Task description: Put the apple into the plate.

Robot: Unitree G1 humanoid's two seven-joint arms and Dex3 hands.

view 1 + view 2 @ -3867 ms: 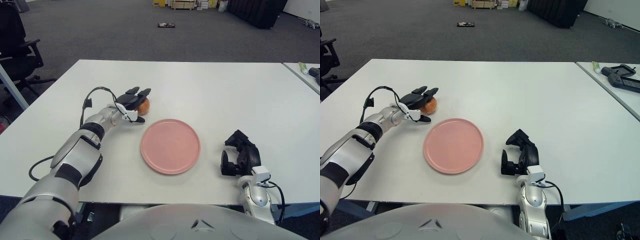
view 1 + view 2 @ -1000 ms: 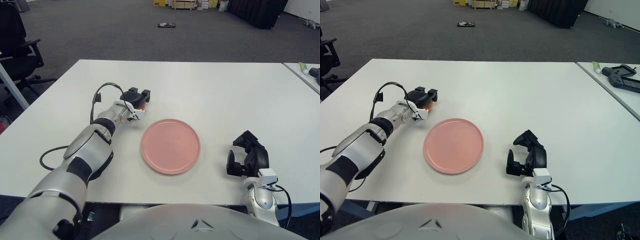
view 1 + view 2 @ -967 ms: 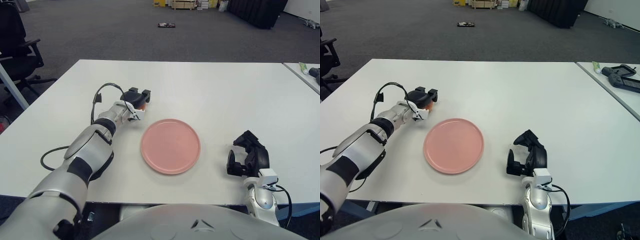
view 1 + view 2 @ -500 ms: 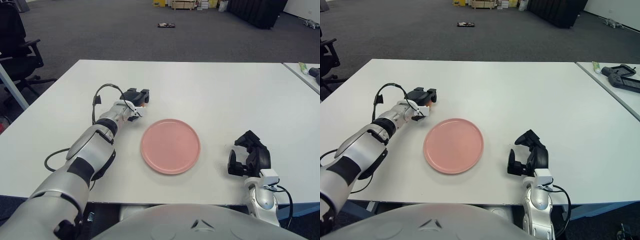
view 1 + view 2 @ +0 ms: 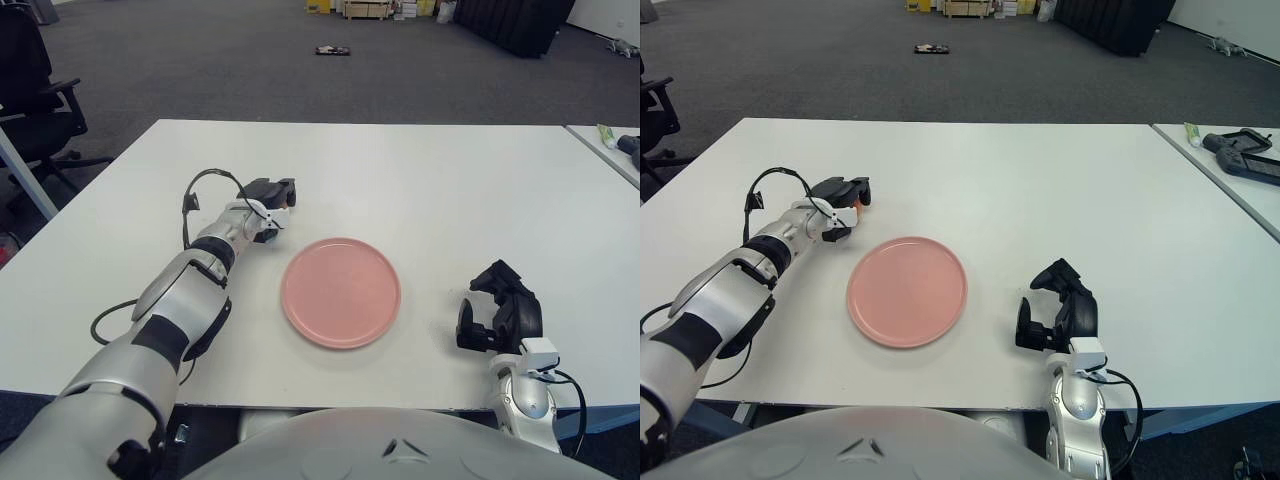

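The left hand (image 5: pixel 270 197) is out on the white table (image 5: pixel 430 180), up and to the left of the pink plate (image 5: pixel 341 291). Its dark fingers (image 5: pixel 852 187) are curled tight around the apple (image 5: pixel 853 204). Only a tiny bit of orange peeks out under the fingers, so the apple is mostly hidden, and it is hard to tell if it touches the table or is lifted a little. The hand and apple are near the plate's far left edge but not over it. The plate has nothing on it and lies flat near the middle of the table's front part.

The right hand (image 5: pixel 499 312) shows to the right of the plate, close to the table's front edge. Its fingers are bent in a loose curl and hold nothing.

A black office chair (image 5: pixel 30 90) stands on the gray floor, off to the left.
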